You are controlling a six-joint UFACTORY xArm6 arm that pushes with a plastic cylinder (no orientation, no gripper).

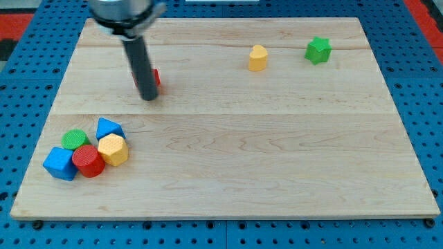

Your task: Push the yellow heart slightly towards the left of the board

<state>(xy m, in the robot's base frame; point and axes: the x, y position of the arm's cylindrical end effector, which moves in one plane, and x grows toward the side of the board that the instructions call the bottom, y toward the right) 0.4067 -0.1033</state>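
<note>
The rod is standing over the upper left part of the worktop (pixel 228 138), and its tip (pixel 149 97) is resting on the wood at about ten o'clock from the board's centre. A small red block (pixel 156 78) is peeking out just behind the rod, at the tip's one o'clock; most of it is hidden, so I cannot tell its shape or whether the rod is touching it. There is no end effector that opens or closes here, only this plain rod, so it is grasping nothing and can only shove.

The yellow heart (pixel 257 58) is sitting near the top edge, at roughly one o'clock from the centre and well apart from the tip, off at the tip's two o'clock. To nudge it leftward, I judge the tip needs to get round to the heart's three o'clock side, between it and the green star (pixel 318 50), which is sitting near that same side.

A cluster is huddling at eight o'clock, packed close and seemingly touching: a green round block (pixel 75 139), a blue triangle (pixel 109 128), a yellow hexagon (pixel 113 149), a red round block (pixel 88 161) and a blue cube (pixel 60 163).

Counting by colour: two yellow, two green, two blue, two red, eight blocks in all, and one rod.
</note>
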